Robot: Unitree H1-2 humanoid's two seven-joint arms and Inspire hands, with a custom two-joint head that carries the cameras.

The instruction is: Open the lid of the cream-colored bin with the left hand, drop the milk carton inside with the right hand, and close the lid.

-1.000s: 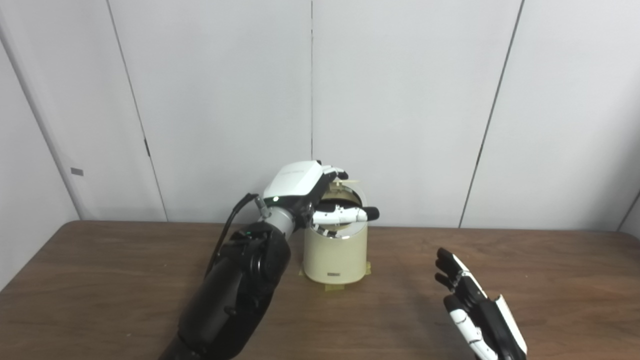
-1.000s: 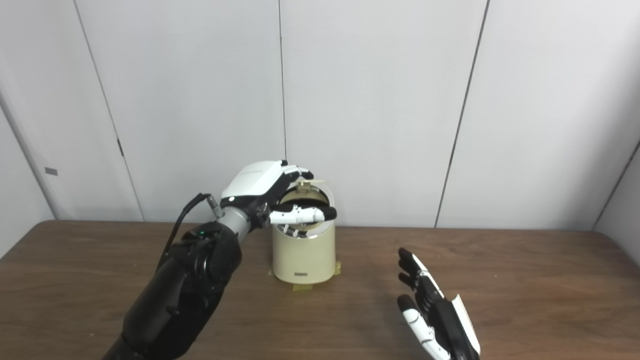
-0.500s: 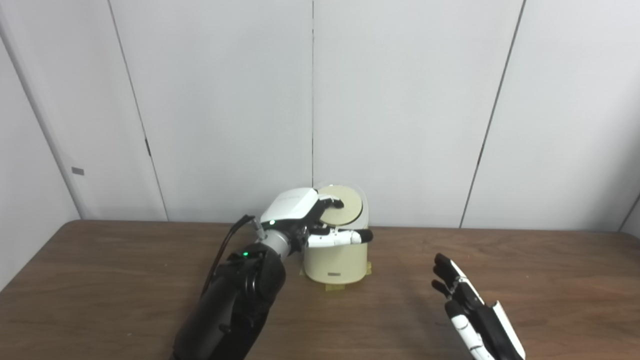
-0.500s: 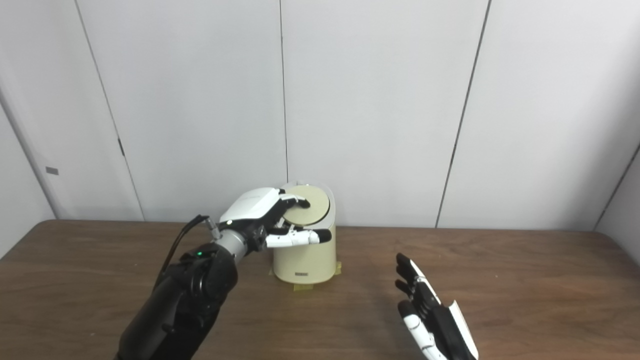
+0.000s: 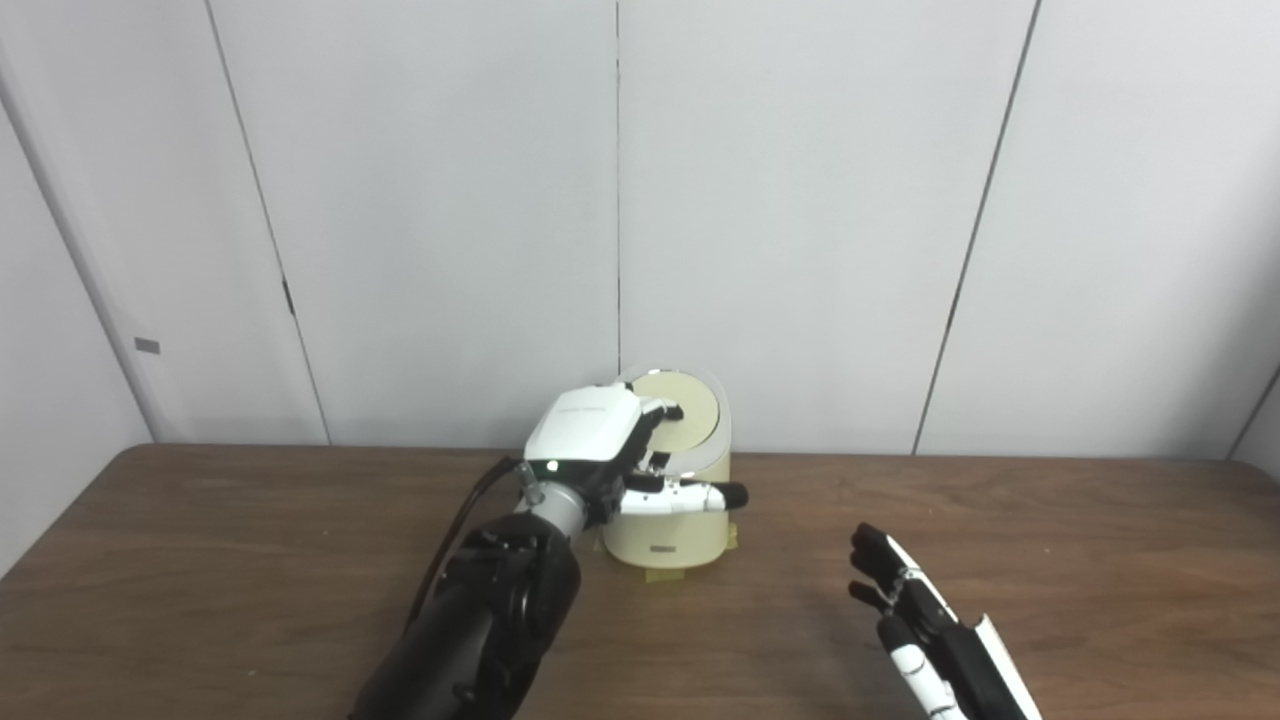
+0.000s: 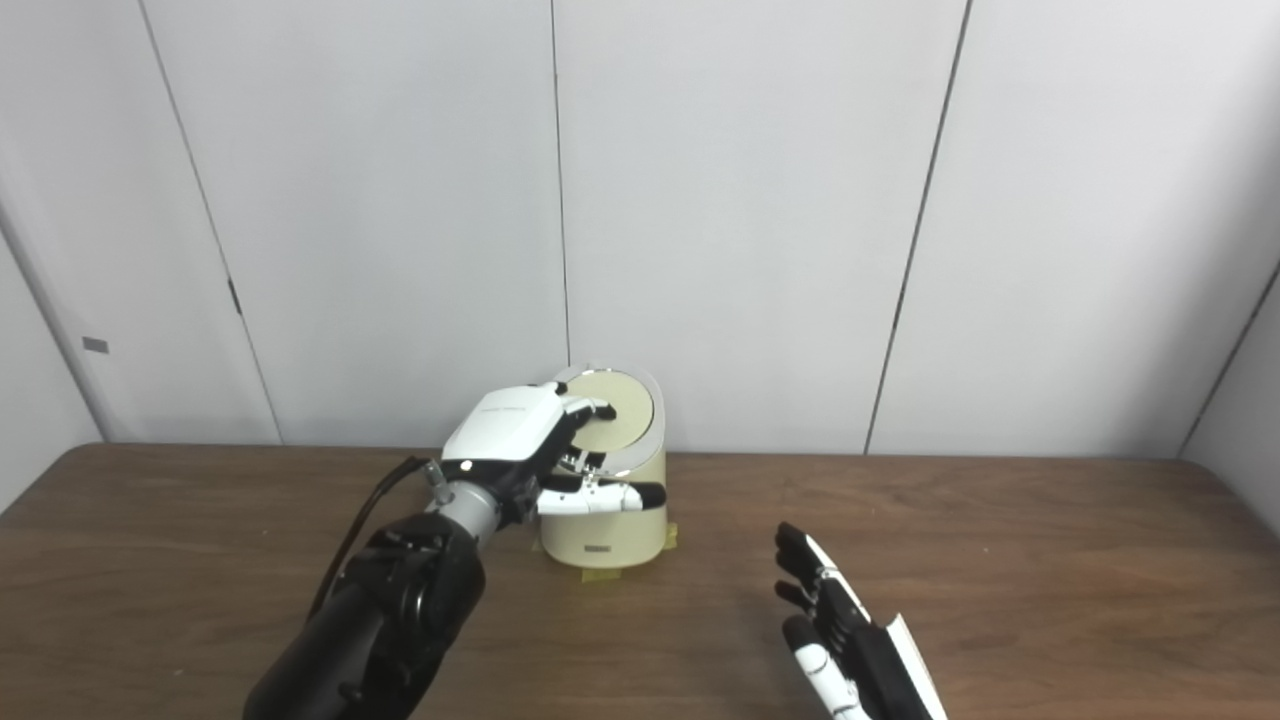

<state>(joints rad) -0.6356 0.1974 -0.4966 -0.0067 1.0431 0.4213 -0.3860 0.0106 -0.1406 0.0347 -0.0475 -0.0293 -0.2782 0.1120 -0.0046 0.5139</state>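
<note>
Lid now down on the cream bin, frame centre; a second ago it stood raised.
My left hand rests fingers on it, gripping nothing; right hand open, lower right. Carton unseen.

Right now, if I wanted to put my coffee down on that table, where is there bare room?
The table is bare left of the left arm, and again right of the cream bin, beyond the right robot hand. The far right corner is free too. It is crowded only mid-table, where the left robot hand rests on the bin's lid.
</note>
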